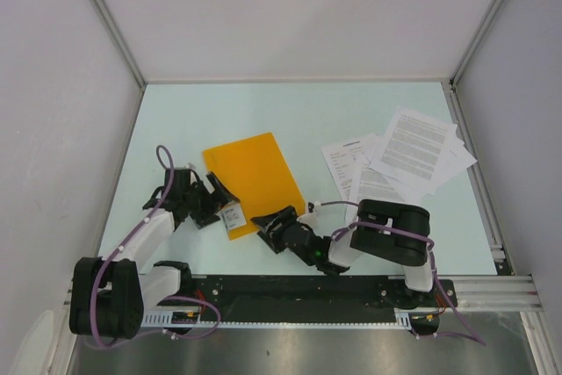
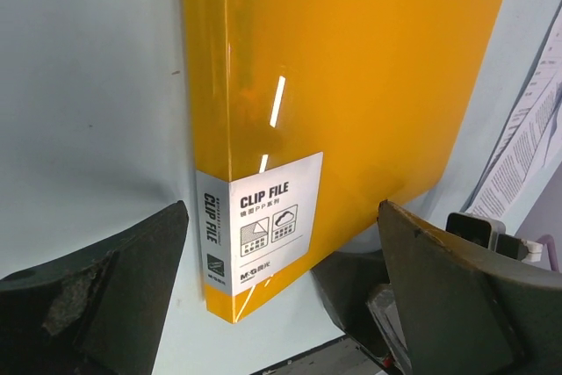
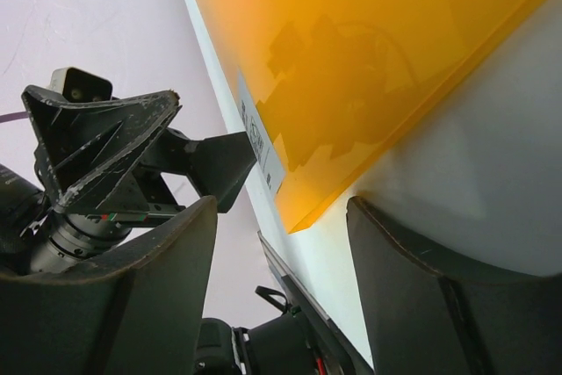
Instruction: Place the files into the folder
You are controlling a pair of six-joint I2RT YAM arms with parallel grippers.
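The folder (image 1: 250, 173) looks light, slick and floppy, best pinched at its 6 o'clock edge, where right gripper (image 1: 265, 230) gapes empty.

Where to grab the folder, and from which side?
Probably the cover's free long edge near the front corner, coming in low from the right. The folder lies flat and thin, and its label wraps the left-hand spine, so that side won't open.
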